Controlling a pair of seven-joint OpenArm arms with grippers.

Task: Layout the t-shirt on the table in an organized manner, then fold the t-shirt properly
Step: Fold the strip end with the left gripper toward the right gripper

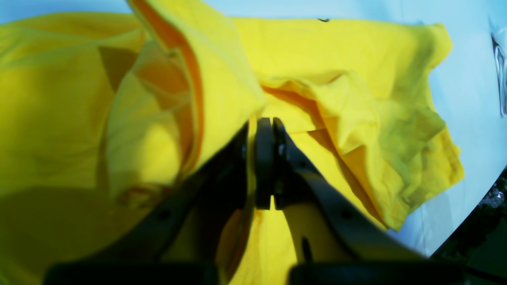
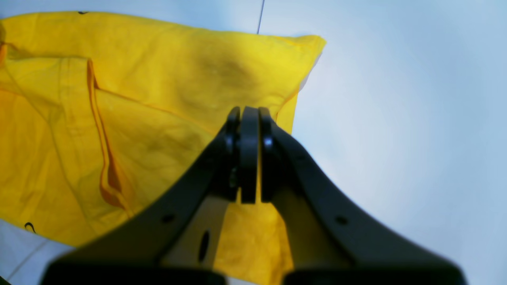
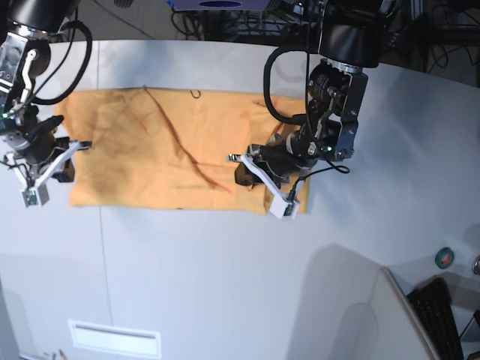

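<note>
The t-shirt point(image 3: 165, 150), light orange, lies spread across the far half of the table point(image 3: 225, 277). My left gripper point(image 3: 251, 169) is over its right part, shut on a pinch of cloth. In the left wrist view a strip of the t-shirt point(image 1: 336, 51) shows between the closed fingers point(image 1: 285, 158), and folds rise around the left gripper point(image 1: 264, 118). My right gripper point(image 3: 71, 154) is at the shirt's left edge. In the right wrist view the right gripper point(image 2: 249, 109) is shut at the border of the t-shirt point(image 2: 158, 59), with the edge drawn up to it.
A small inset slot plate point(image 3: 114, 339) sits near the front left. A roll of tape point(image 3: 445, 257) and a keyboard point(image 3: 442, 315) lie off the curved right edge. A dark seam point(image 2: 259, 16) crosses the table point(image 2: 396, 118). Cables hang behind the far edge.
</note>
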